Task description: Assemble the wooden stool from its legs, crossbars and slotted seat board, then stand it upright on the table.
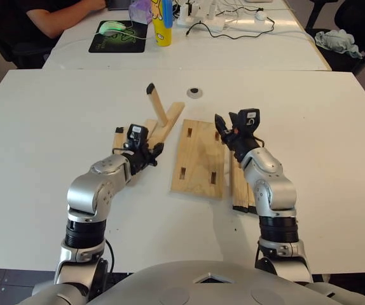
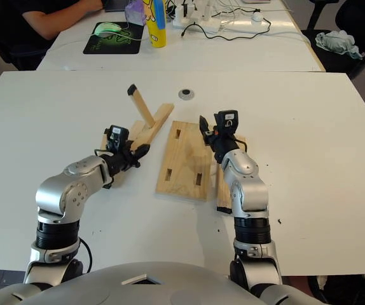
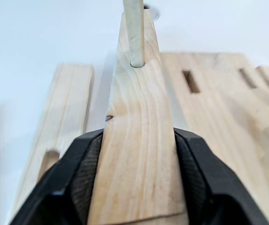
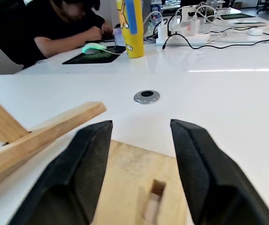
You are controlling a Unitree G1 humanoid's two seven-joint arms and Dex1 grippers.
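Left gripper (image 1: 149,154) tight on a stool leg (image 3: 139,117) beside the seat board (image 1: 198,155); right gripper (image 4: 140,126) partly open, empty, above it.

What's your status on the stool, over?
Left gripper shut on leg, crossbar slotted in. Right gripper open over flat seat board. Loose pieces alongside.

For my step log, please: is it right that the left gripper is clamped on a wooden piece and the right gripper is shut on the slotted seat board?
Not quite. The right gripper is open above the slotted seat board, holding nothing, as the right wrist view shows. The left gripper is indeed clamped on a wooden piece.
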